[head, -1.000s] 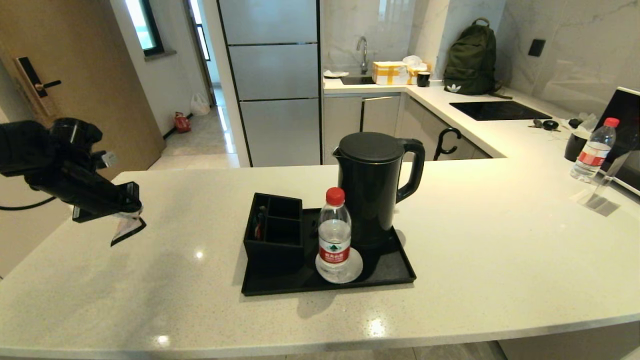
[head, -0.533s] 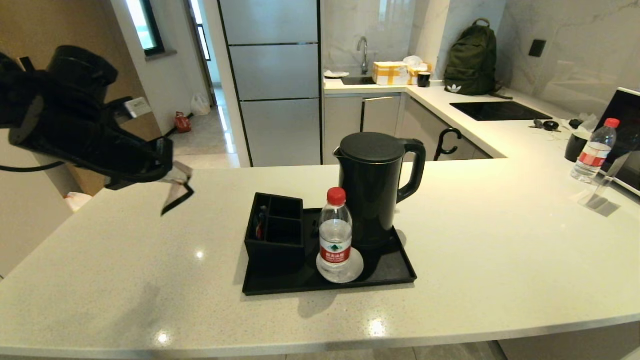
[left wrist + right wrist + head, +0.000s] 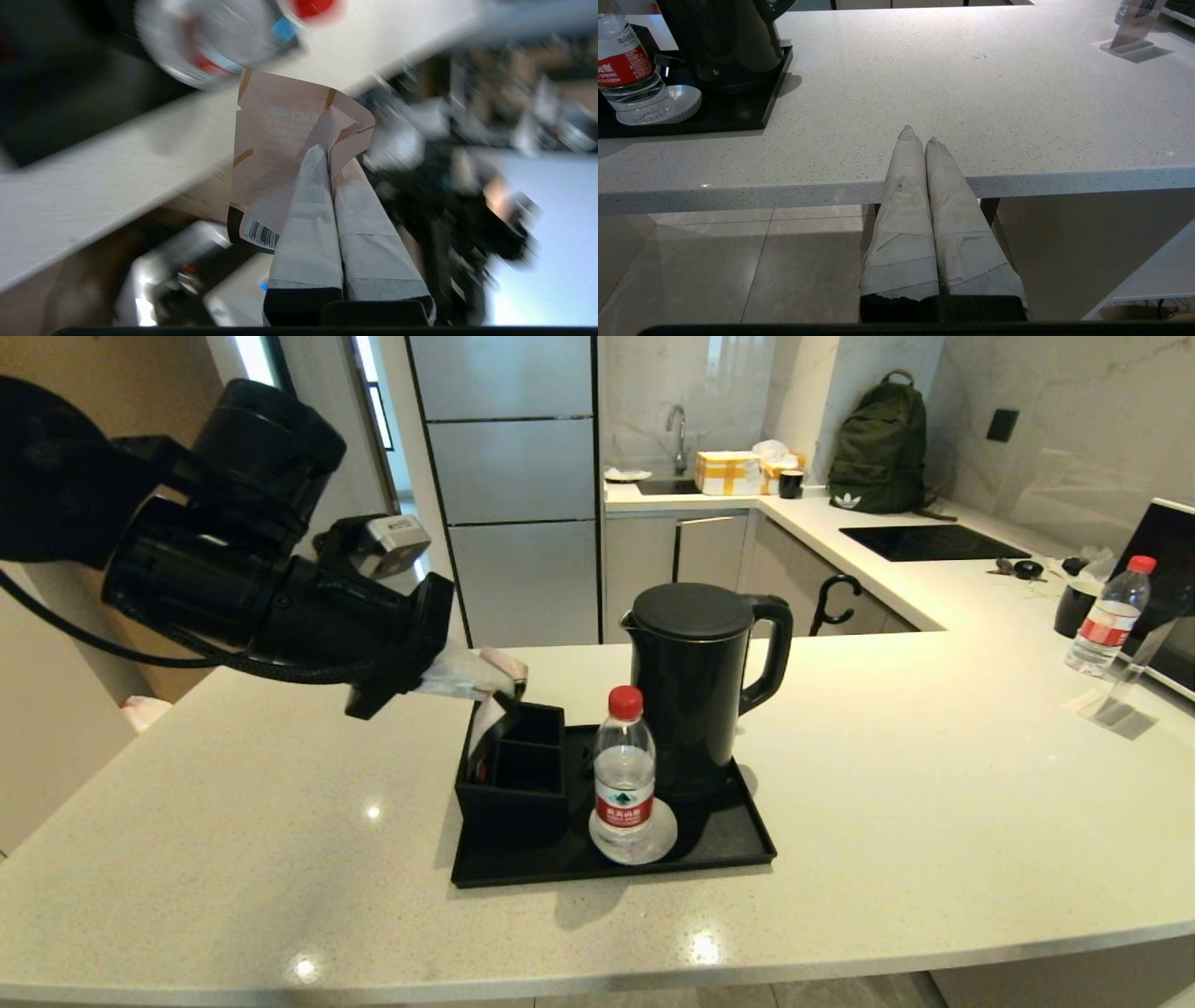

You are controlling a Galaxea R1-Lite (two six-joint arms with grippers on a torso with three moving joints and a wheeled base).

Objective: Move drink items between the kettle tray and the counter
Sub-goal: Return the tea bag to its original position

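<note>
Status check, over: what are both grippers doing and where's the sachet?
Left gripper shut on pinkish-beige paper sachet, above small black divided box on shallow black tray. Right gripper shut, empty, parked at pale speckled counter edge. Path clear.

Kitchen with marble walls
A green backpack [image 3: 880, 446] sits by the sink [image 3: 667, 483]; grey cabinets [image 3: 509, 485] stand beside a bright doorway [image 3: 373, 439]

The kettle tray [image 3: 747, 845] is set on the counter [image 3: 934, 803]. On it the kettle [image 3: 695, 686] is placed at the rear, a water bottle [image 3: 625, 775] before it, and a divided box [image 3: 513, 775] to the left.
</note>
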